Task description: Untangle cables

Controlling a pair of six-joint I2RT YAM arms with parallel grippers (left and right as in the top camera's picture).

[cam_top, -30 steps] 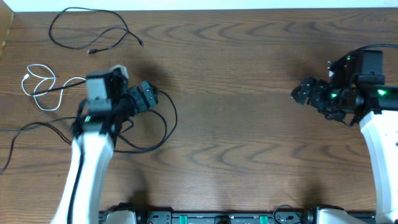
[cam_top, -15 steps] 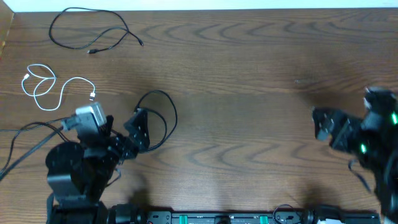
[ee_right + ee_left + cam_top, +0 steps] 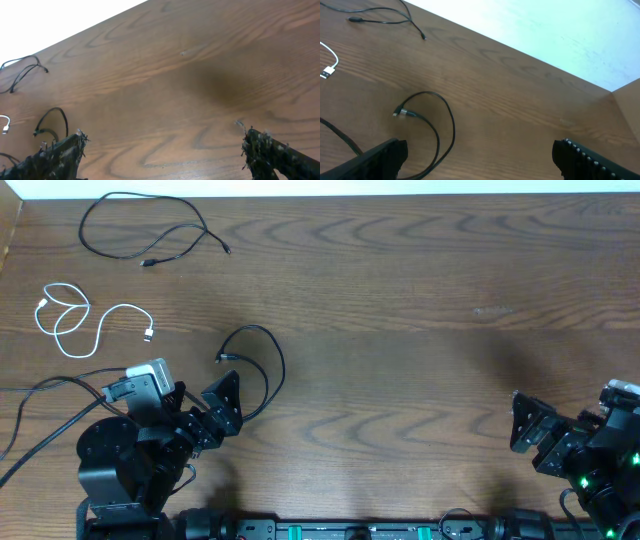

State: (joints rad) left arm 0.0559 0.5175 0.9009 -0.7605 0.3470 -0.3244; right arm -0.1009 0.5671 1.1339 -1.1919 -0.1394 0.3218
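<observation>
Three cables lie apart on the wooden table. The shorter black cable [image 3: 150, 230] is at the far left back. The white cable [image 3: 75, 320] is coiled at the left. The longer black cable [image 3: 268, 375] runs from the left edge under my left arm and ends in a loop with its plug in front of my left gripper [image 3: 228, 405], which is open and empty. The left wrist view shows that loop [image 3: 440, 125] just ahead of the open jaws [image 3: 480, 160]. My right gripper [image 3: 527, 435] is open and empty at the front right, its jaws [image 3: 165, 155] over bare wood.
The table's back edge [image 3: 320, 194] meets a white surface. The arms' bases stand at the front edge. In the right wrist view the longer black cable's loop [image 3: 50, 122] is far off to the left.
Both arms have drawn back toward the front edge. My left gripper has left the longer black cable's loop, which now lies on the table. My right gripper has moved from mid-right to front right.
</observation>
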